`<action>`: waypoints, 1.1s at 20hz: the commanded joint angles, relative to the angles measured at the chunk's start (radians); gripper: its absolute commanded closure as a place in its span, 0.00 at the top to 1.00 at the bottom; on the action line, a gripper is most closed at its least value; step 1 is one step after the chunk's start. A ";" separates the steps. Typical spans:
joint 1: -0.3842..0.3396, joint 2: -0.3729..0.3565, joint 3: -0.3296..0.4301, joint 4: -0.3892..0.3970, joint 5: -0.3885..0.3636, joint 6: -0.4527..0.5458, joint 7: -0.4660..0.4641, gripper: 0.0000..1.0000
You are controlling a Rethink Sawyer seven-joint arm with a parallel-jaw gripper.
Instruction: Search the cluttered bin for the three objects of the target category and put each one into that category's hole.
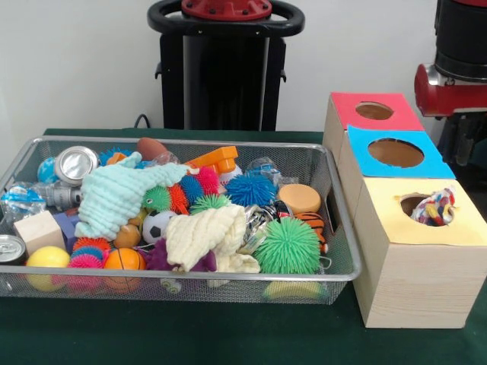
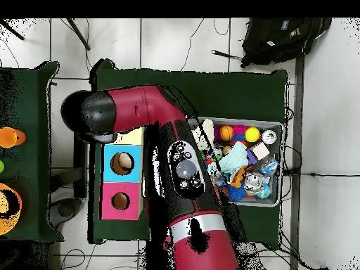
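Front view shows a rope toy of many-coloured strands bunched in the round hole (image 1: 415,204) cut through the yellow top of the pale wooden box (image 1: 422,258), part of it poking above the rim. Beside that box, farther back, stand the blue-topped box (image 1: 396,153) and the red-topped box (image 1: 374,111), each with its round hole bare.

To the left sits the wide shallow silver wire-mesh basket (image 1: 344,251) on the dark green table (image 1: 228,334). I can make out no other rope toy in its clutter. On top lie a plain mint-green cloth (image 1: 122,194) and a plain cream cloth (image 1: 205,237), apart from each other, with spiky rubber balls between and around them. A green spiky ball (image 1: 288,245) rests just beside the cream cloth, a blue one (image 1: 249,189) behind it. An orange ball (image 1: 124,260) and a yellow ball (image 1: 47,258) lie near the front wall, and a wooden block (image 1: 39,231) and a metal can (image 1: 75,163) at the left.

Overhead, my red and black arm (image 2: 184,183) crosses between the boxes and the basket, bending over the yellow-topped box. My gripper is hidden in the overhead view.
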 commanded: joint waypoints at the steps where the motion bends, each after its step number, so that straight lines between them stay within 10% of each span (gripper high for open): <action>1: -0.006 0.087 -0.016 -0.120 0.016 0.132 0.088 0.00; 22: -0.030 0.140 -0.012 -0.156 -0.014 0.113 0.008 0.00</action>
